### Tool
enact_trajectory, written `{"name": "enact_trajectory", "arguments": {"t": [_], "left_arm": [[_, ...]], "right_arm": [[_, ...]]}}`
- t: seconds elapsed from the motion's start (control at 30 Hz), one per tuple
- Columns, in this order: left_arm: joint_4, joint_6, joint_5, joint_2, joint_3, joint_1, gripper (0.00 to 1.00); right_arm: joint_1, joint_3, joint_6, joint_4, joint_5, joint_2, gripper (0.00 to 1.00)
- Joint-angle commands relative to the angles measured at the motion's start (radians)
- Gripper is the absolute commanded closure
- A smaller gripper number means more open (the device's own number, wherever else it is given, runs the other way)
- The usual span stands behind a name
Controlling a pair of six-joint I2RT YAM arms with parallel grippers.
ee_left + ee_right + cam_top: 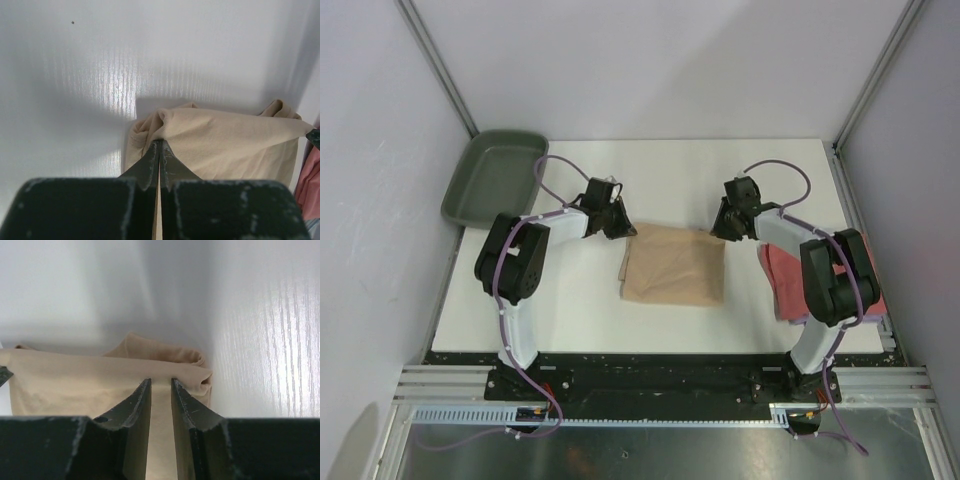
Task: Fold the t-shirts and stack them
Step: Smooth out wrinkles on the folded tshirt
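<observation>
A tan t-shirt [675, 265] lies folded into a rough rectangle at the middle of the white table. My left gripper [620, 228] is at its far left corner, shut on a pinch of the tan cloth [225, 145], whose bunched edge sits right at the fingertips [160, 142]. My right gripper [723, 228] is at the far right corner. Its fingers stand apart, with the shirt's folded edge [75, 385] running across their tips [161, 381]. That edge stretches straight between the two grippers. A coral-red t-shirt [782, 285] lies at the right, partly hidden under the right arm.
A dark green tray [495, 180] sits at the far left corner of the table, hanging over the edge. White walls and metal frame posts close in the back and sides. The coral-red cloth [307, 175] shows at the right edge of the left wrist view.
</observation>
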Motion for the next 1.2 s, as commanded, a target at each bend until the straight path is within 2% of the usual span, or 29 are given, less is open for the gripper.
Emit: {"name": "enact_trajectory", "arguments": {"t": [0.0,0.37,0.47,0.6,0.73,0.9,1.17], "left_arm": [[-0.016,0.042,-0.025,0.018,0.022,0.017,1.00],[-0.031,0.063,0.035,-0.014,0.034,0.020,0.98],[-0.041,0.057,0.066,-0.089,0.001,0.018,0.86],[-0.057,0.041,0.063,-0.256,-0.133,0.004,0.54],[-0.077,0.026,0.052,-0.418,-0.308,-0.004,0.39],[-0.081,0.032,0.081,-0.500,-0.449,-0.025,0.32],[-0.080,0.062,0.139,-0.391,-0.409,-0.057,0.31]], "right_arm": [[-0.017,0.030,-0.009,0.024,0.011,0.059,0.73],[-0.053,0.045,0.002,0.028,-0.014,0.174,0.75],[-0.051,0.046,0.004,0.017,-0.014,0.155,0.75],[-0.051,0.049,-0.001,0.013,-0.055,0.114,0.74],[-0.054,0.072,-0.002,-0.016,-0.080,0.074,0.74],[-0.054,0.083,-0.001,-0.034,-0.093,0.001,0.73],[-0.054,0.097,-0.002,-0.070,-0.095,-0.069,0.73]]}}
